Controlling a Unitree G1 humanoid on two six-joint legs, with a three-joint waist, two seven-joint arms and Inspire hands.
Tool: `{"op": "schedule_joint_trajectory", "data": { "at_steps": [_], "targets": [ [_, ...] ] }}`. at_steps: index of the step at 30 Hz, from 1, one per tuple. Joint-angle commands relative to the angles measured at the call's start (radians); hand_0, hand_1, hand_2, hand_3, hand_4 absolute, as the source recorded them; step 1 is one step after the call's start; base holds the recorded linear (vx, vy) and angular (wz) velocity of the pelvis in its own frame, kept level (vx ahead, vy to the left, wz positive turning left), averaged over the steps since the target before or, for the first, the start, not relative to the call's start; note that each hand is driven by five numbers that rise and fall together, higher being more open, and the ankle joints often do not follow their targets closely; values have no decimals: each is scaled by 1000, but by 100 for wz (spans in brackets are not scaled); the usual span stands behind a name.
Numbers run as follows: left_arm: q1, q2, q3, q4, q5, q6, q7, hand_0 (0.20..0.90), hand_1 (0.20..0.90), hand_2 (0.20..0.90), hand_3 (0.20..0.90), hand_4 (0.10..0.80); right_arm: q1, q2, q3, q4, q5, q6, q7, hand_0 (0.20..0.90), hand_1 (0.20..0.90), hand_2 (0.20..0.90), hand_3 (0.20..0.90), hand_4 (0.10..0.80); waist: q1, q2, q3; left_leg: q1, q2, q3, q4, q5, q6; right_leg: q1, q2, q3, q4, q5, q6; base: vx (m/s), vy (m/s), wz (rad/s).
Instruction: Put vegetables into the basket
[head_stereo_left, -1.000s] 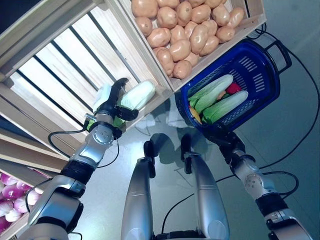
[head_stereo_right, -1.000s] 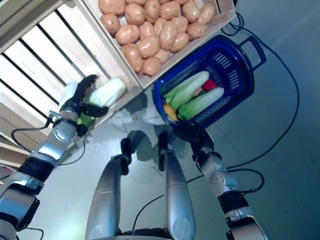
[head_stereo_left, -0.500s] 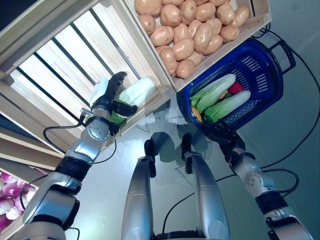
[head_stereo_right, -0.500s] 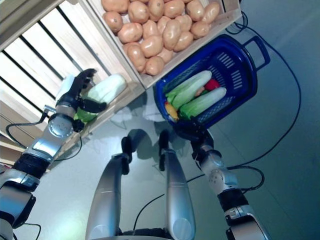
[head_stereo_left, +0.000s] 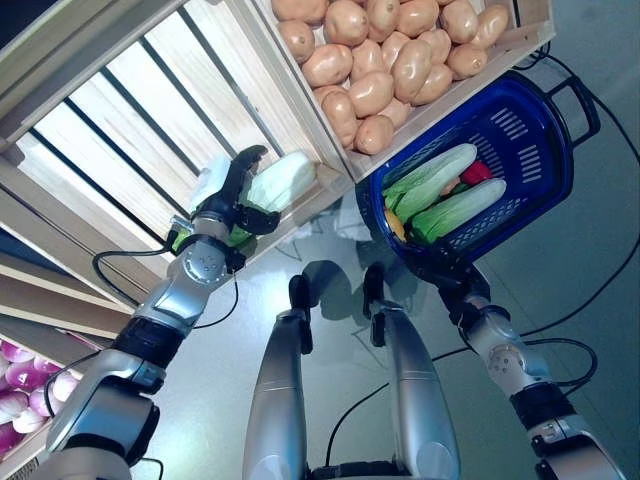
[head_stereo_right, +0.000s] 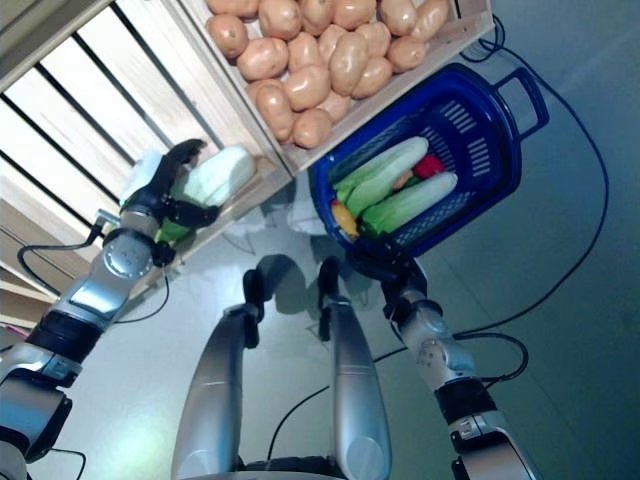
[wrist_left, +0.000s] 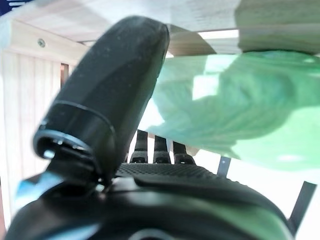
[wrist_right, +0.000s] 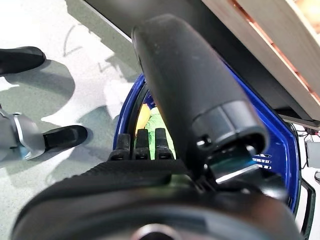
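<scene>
The right hand (head_stereo_left: 447, 272) has its fingers curled on the near rim of the blue basket (head_stereo_left: 535, 190), which already holds two cabbages and some smaller vegetables. Left of the basket, the left hand (head_stereo_left: 228, 205) has fingers and thumb open round a pale green cabbage (head_stereo_left: 281, 182) at the front edge of the slatted crate (head_stereo_left: 130, 120). Beyond the basket lies the potato crate (head_stereo_left: 400, 60). The step looks like grasping: next, the cabbage must travel right, over the basket's rim.

Four cabbages (head_stereo_left: 281, 182), one blue basket (head_stereo_left: 545, 170), and one crate of many potatoes (head_stereo_left: 390, 70).
</scene>
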Motion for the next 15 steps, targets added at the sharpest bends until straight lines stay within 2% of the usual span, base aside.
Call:
{"op": "schedule_joint_trajectory", "data": {
  "at_steps": [1,5,10,11,12,13,15],
  "targets": [
    [-77,-59,-59,3,-56,11,-92,900,900,900,900,800,-3,-44,-8,-104,-27,-51,-13,900,900,900,900,800,-16,7,-4,32,-17,45,-85,37,-3,52,15,-38,-22,38,-6,0,0,0],
    [-99,-80,-94,42,-71,47,-100,900,900,900,900,800,-21,-42,4,-95,-23,-45,-15,900,900,900,900,800,-23,3,-4,30,-16,46,-83,35,-2,49,18,-34,-20,39,-5,0,0,0],
    [-111,-114,-116,75,-72,52,-96,900,900,900,900,800,-34,-30,19,-86,-23,-39,-21,900,900,900,900,800,-28,-4,-4,32,-13,46,-87,37,-1,49,22,-31,-24,43,-4,0,0,0],
    [-112,-122,-120,81,-76,52,-91,571,571,571,571,580,-37,-28,22,-85,-22,-42,-20,900,900,900,900,800,-29,-5,-4,31,-13,45,-88,37,-1,49,24,-30,-26,44,-4,0,0,0],
    [-113,-125,-121,84,-75,54,-90,524,524,524,524,549,-39,-27,23,-84,-21,-43,-20,900,900,900,900,800,-29,-6,-4,30,-13,45,-86,36,-1,48,24,-30,-24,43,-3,0,0,0],
    [-117,-132,-127,97,-78,56,-87,300,300,300,300,400,-44,-23,26,-76,-20,-44,-19,900,900,900,900,800,-29,-8,-4,32,-12,45,-85,34,0,49,25,-30,-22,43,-3,0,0,0],
    [-121,-142,-133,111,-80,58,-81,300,300,300,300,400,-49,-18,30,-67,-19,-46,-18,900,900,900,900,800,-29,-10,-4,34,-12,44,-86,34,-2,52,26,-31,-23,44,-1,11,-31,0]
  ]
}}
